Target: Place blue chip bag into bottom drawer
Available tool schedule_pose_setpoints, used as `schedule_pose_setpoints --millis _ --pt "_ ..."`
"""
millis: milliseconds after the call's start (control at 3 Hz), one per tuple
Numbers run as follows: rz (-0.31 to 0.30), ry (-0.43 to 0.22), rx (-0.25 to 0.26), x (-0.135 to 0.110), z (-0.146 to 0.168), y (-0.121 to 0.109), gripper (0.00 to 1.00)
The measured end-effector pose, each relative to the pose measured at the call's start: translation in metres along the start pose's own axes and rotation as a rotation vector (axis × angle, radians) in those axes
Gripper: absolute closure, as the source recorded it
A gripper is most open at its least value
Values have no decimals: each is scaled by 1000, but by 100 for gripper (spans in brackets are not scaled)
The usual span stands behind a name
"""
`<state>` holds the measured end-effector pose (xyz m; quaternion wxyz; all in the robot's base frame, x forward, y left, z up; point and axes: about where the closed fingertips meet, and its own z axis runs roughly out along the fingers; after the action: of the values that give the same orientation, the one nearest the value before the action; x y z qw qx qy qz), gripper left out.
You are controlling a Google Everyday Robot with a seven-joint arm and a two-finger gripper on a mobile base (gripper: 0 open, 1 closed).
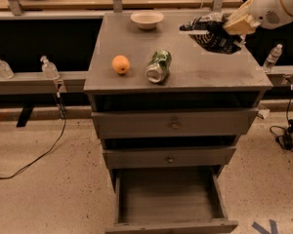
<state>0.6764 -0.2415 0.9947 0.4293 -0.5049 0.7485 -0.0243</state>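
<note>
Gripper: the gripper (230, 29) reaches in from the 2 o'clock corner of the view on a white arm; its fingers are closed narrowly on the blue chip bag (210, 33), pinching it at the bag's right end.
Blue chip bag: crumpled, dark with pale patches; it sticks out from the gripper toward 9 o'clock; it seems to hang just above the counter (205, 74) near the far right corner, though whether its underside brushes the surface cannot be told.
Bottom drawer: the bottom drawer (168, 196) stands open at 6 o'clock of the cabinet; its floor is bare; it is well apart from the bag and far below it.
Upper drawers: the top drawer (175, 125) and the middle drawer (170, 158) are both closed, each with a small round knob.
Other things on the counter: a crushed green can (158, 66) lies on its side near the middle; an orange (120, 64) sits just beside it at its 9 o'clock; a pale bowl (147, 19) sits at the far edge, 12 o'clock.
Done so far: the bag looks grasped and lifted; the target drawer is already open.
Left to do: by judgement most of the carry remains; the bag has to come forward past the counter's near edge, down toward 6 o'clock, over the open box, and be let go inside.
Progress: roughly the first half, judging from how things lie.
</note>
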Motion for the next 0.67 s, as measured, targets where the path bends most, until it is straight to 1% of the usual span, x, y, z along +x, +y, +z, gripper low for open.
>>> schedule_pose_setpoints --millis 333,667 --pt "59 15 -34 7 3 -2 100" --pt "103 -73 -40 1 -35 26 100"
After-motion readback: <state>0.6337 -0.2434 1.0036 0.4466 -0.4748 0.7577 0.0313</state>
